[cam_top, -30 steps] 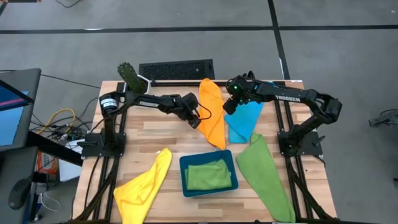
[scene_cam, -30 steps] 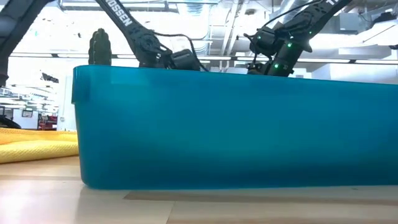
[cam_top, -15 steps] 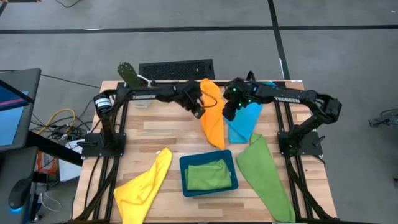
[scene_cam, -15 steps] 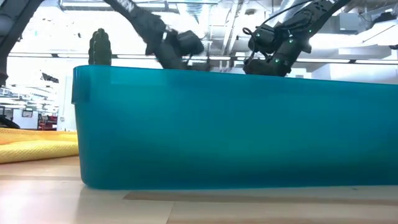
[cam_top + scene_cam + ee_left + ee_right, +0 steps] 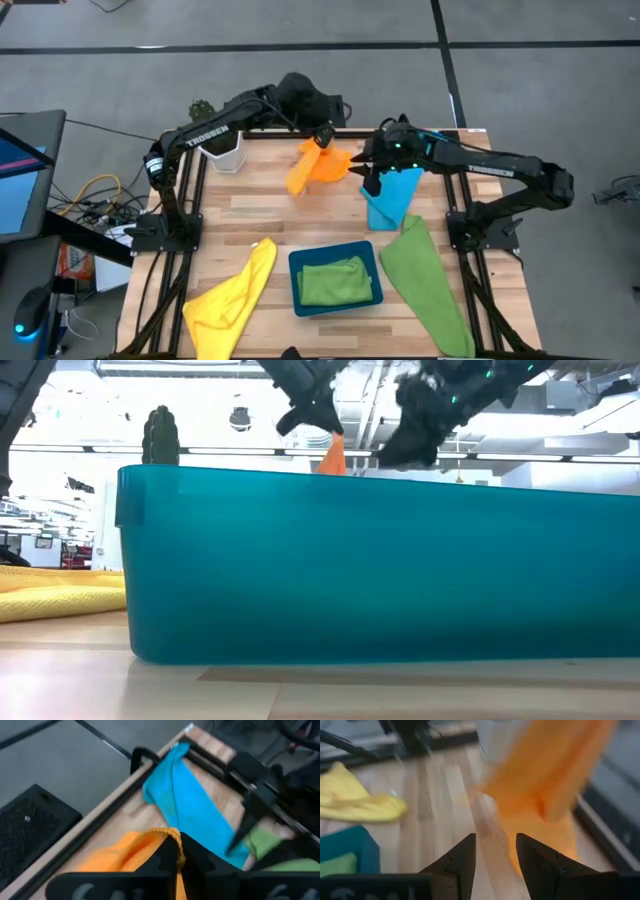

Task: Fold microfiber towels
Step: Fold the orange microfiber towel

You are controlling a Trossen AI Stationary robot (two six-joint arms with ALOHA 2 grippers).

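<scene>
Desk (image 5: 250, 215) carries everything. Progress, judging from the layout: one of five done at most, four left.

- Teal tray (image 5: 296, 298) sits at the near edge, centre, with one green towel (image 5: 335, 280) folded flat inside — that one looks finished.
- Second green towel (image 5: 425, 280) lies loose and unfolded toward the near right corner.
- Yellow towel (image 5: 232, 298) lies loose toward the near left corner, also unfolded.
- Sky-blue towel (image 5: 395, 198) lies crumpled right of centre, toward the far edge, untouched.
- Orange towel (image 5: 318, 166) is lifted off the desk at the far edge, centre — this is the one in hand.

Left gripper (image 5: 322, 134) is at the far edge and has the orange towel's upper edge pinched; the left wrist view shows its fingers (image 5: 170, 856) closed tight on the cloth. Right gripper (image 5: 370, 172) is just beside the hanging orange cloth, over the blue one's far end; in its wrist view its fingers (image 5: 462, 860) stand apart with nothing between them.

Plant pot (image 5: 222, 152) stands near the far left corner.
</scene>
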